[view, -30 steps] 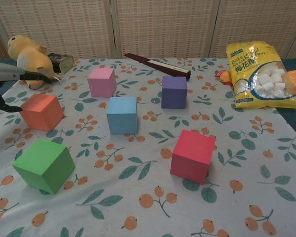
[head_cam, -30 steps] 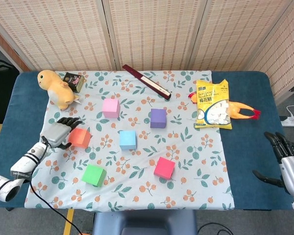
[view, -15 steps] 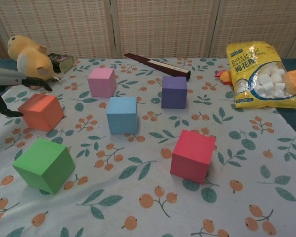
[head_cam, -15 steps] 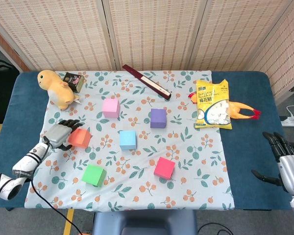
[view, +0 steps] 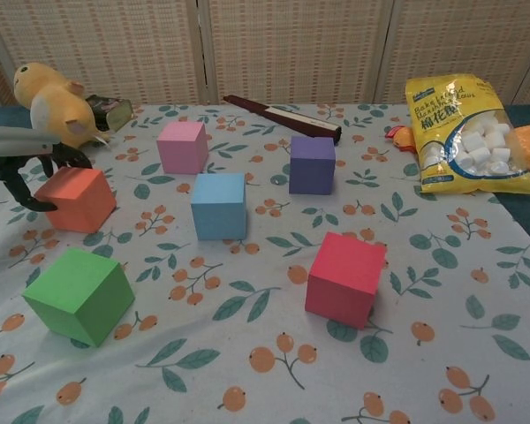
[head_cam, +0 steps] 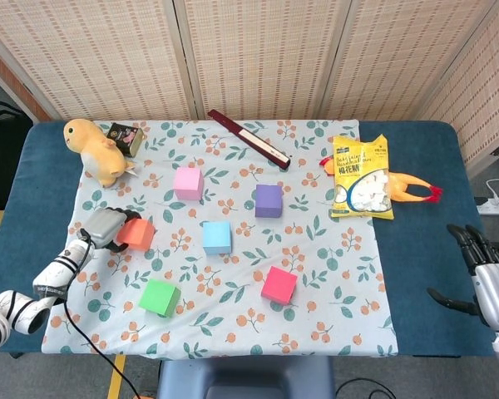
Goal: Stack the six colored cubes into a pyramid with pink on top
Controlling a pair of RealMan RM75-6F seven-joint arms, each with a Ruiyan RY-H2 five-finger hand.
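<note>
Cube, orange [head_cam: 136, 233], matte and square-edged, clasped by left hand [head_cam: 104, 228]; right hand [head_cam: 486, 278] empty, splayed.

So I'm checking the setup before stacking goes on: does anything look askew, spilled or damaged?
Nothing spilled or damaged. The six cubes sit apart on the cloth, none stacked. The green cube is turned askew, and the orange cube sits tilted where the left robot hand closes around it.

Woven folding screen panels [head_cam: 258, 54] with pale frames close off the 12 o'clock side. The desk [head_cam: 424, 274] has a dark blue top, partly overlaid by a floral cloth [head_cam: 233, 324]. Grey floor [head_cam: 8, 366] shows at 7 o'clock.
</note>
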